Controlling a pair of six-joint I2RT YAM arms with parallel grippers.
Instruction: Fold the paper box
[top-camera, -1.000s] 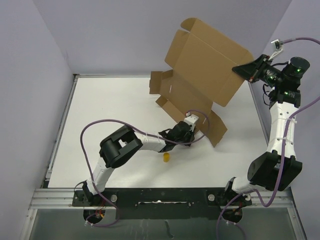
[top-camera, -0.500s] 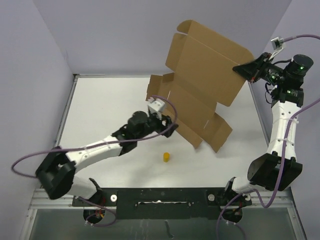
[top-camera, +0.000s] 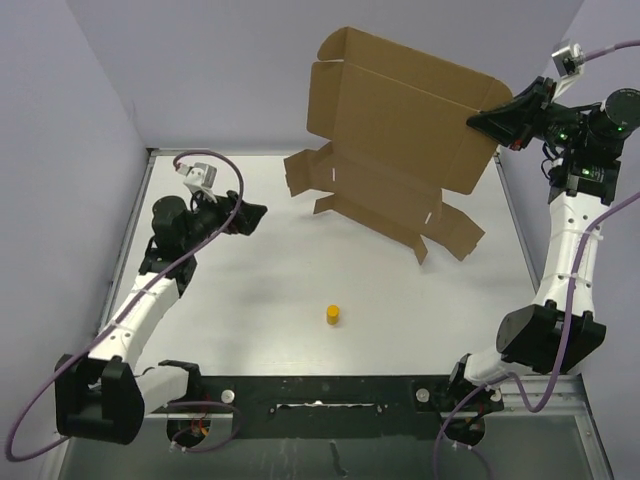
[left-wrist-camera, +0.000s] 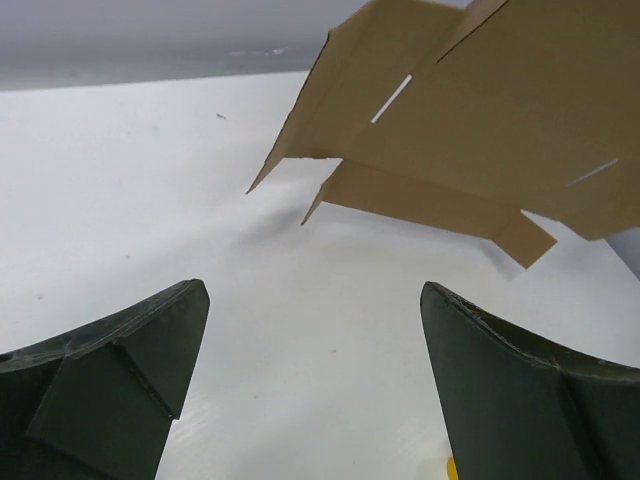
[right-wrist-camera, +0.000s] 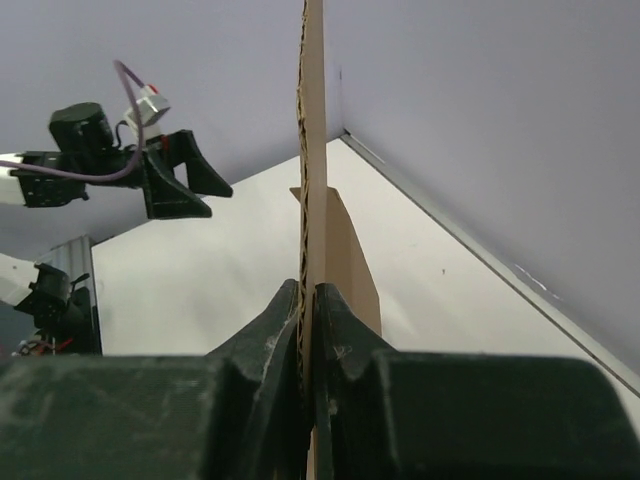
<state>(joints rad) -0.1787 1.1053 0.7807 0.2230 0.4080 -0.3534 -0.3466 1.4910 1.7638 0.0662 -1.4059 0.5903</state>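
Observation:
The paper box (top-camera: 395, 130) is an unfolded brown cardboard sheet with flaps and slots, held up in the air over the back right of the table. My right gripper (top-camera: 478, 120) is shut on its right edge; the right wrist view shows the sheet (right-wrist-camera: 313, 150) edge-on, pinched between both fingers at the right gripper (right-wrist-camera: 308, 300). My left gripper (top-camera: 255, 215) is open and empty at the left side of the table, well apart from the box. In the left wrist view the box flaps (left-wrist-camera: 470, 150) hang ahead above the table, with the left gripper (left-wrist-camera: 315, 300) spread wide.
A small yellow cylinder (top-camera: 332, 314) stands on the white table (top-camera: 250, 320) near the front middle. Purple walls close the back and sides. A metal rail (top-camera: 130, 240) runs along the table's left edge. Purple cables loop off both arms.
My left gripper let go of the box's lower flap, opened, and swung back to the left. The right gripper lifted the box higher and turned it flatter.

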